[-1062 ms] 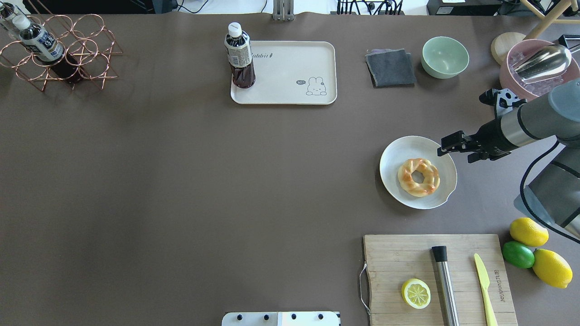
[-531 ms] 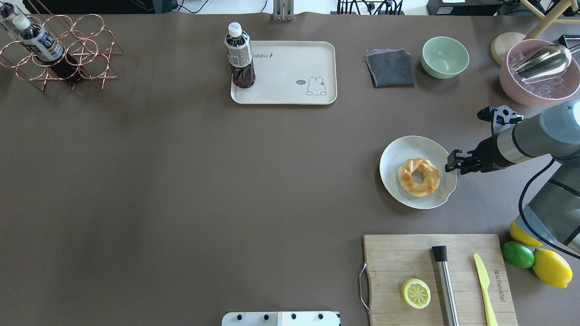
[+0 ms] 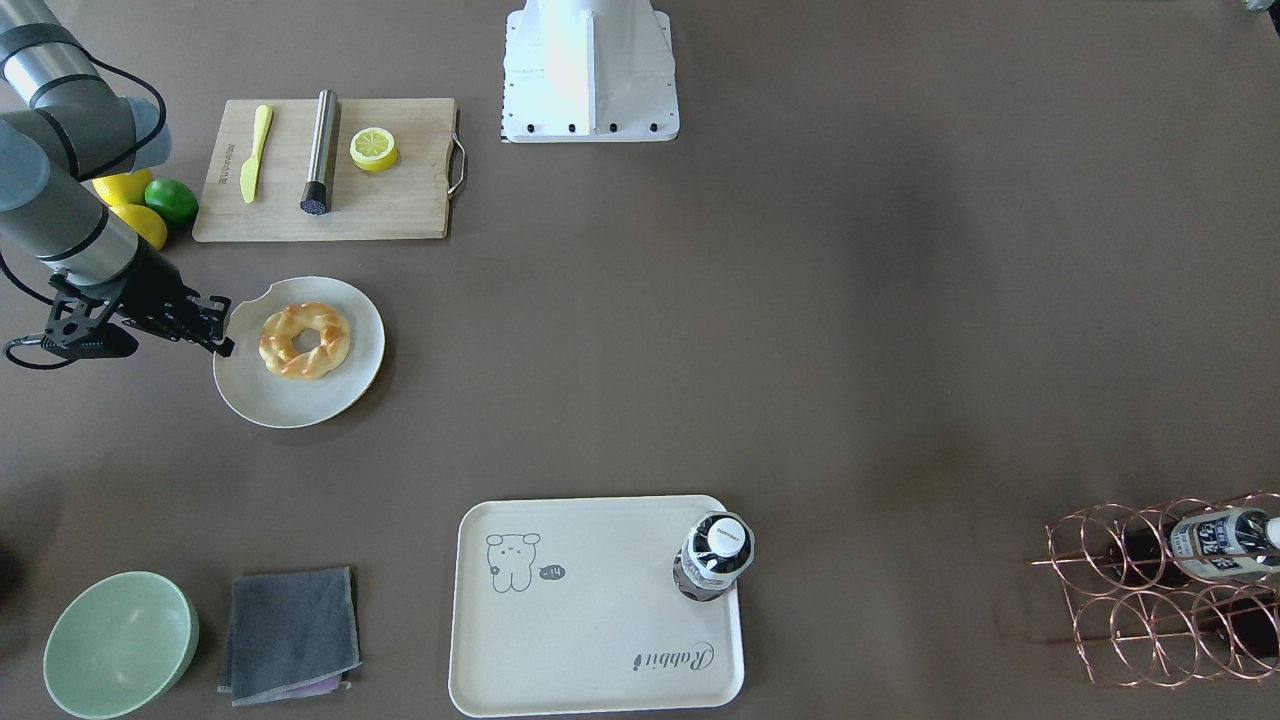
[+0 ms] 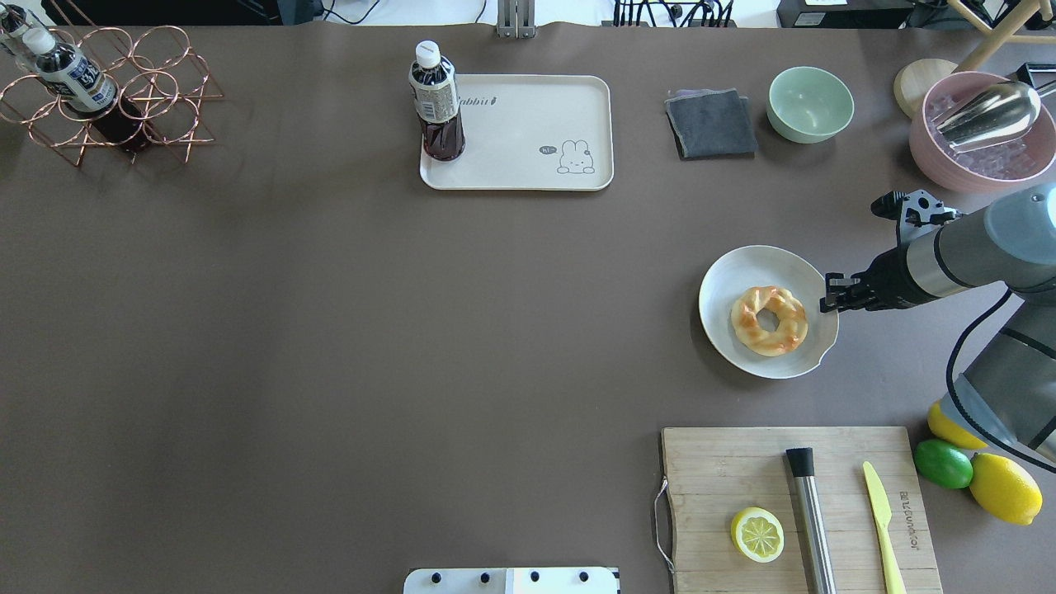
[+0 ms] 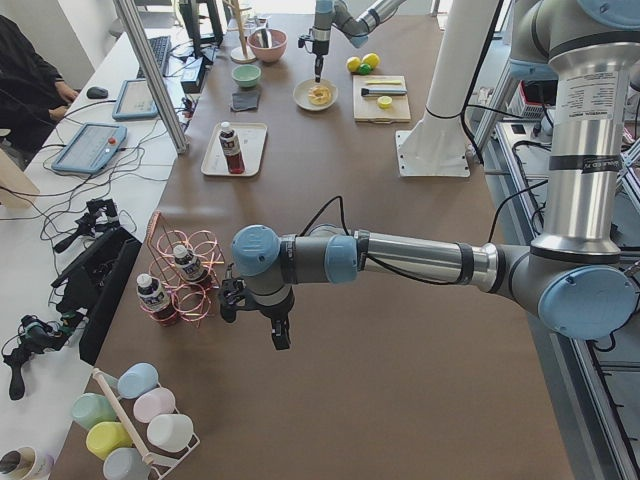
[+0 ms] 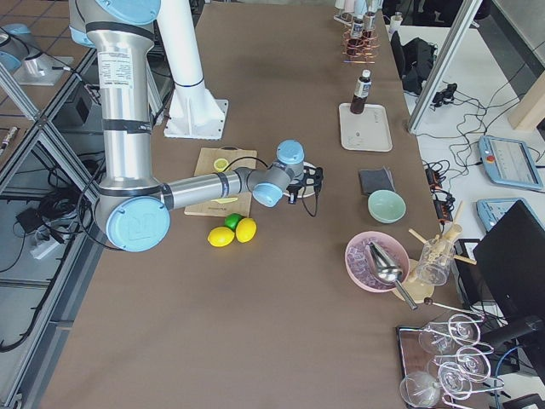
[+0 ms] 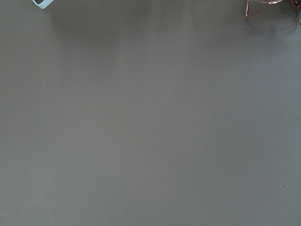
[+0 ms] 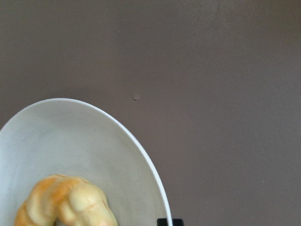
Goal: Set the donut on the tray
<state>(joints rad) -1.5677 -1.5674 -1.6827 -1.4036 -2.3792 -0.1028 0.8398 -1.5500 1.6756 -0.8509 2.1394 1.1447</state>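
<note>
The donut [image 4: 751, 318], a golden twisted ring, lies on a round off-white plate [image 4: 759, 268] at the right of the table; it also shows in the front view [image 3: 275, 345] and the right wrist view [image 8: 70, 202]. My right gripper [image 4: 827, 295] is at the plate's right rim, shut on the rim, beside the donut and not touching it. The cream tray [image 4: 528, 132] with the bear drawing lies at the far middle, with a dark bottle [image 4: 436, 103] standing on its left corner. My left gripper [image 5: 280, 335] shows only in the left side view, over bare table; I cannot tell its state.
A wooden cutting board [image 4: 742, 470] with a lemon half [image 4: 757, 534], a metal cylinder and a yellow knife lies near the plate. Lemons and a lime [image 4: 945, 464] lie beside it. A grey cloth [image 4: 711, 124], green bowl [image 4: 810, 103], pink bowl [image 4: 982, 132] and wire rack [image 4: 107, 91] line the far edge.
My right gripper came down from the plate's far right edge to its right rim and closed. The plate with the donut shifted slightly to the right.
</note>
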